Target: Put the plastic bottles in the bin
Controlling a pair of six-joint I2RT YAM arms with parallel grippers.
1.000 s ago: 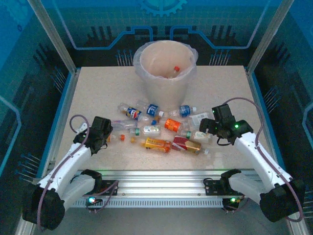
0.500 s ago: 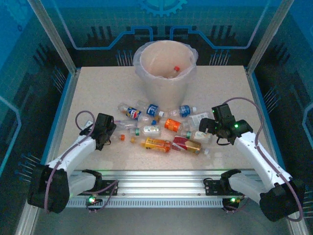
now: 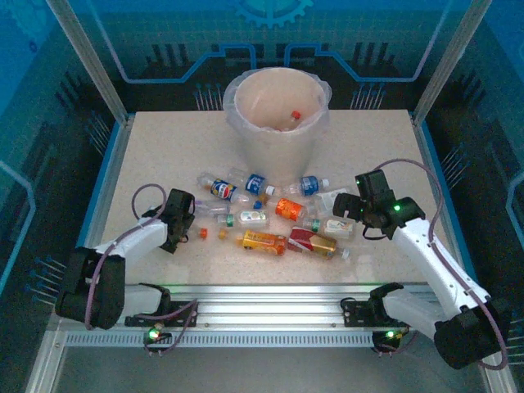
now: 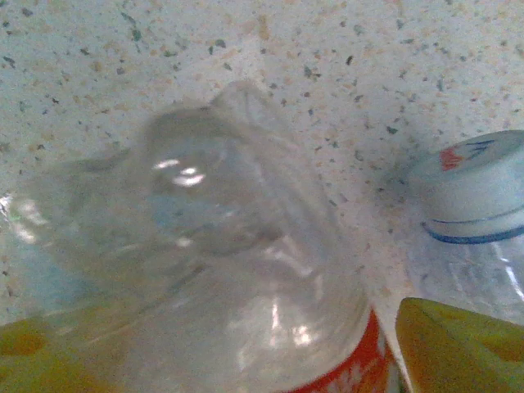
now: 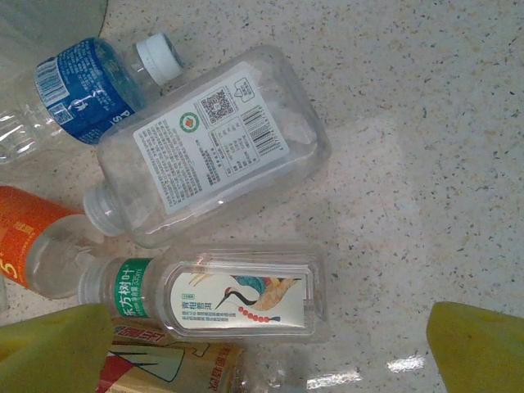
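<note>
Evidently the left tool [image 3: 183, 216] has come down astride a clear crushed red-labelled bottle [image 4: 221, 246] lying on the speckled bench [image 3: 164, 155], well short of the round beige bin [image 3: 278, 151]; jaws narrowing, grip uncertain. Right tool [image 5: 266, 340] wide.

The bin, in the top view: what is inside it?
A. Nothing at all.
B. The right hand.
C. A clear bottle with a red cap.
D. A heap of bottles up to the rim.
C: inside the bin, a clear bottle with a red cap lies a little right of the middle, well below the rim.
</note>
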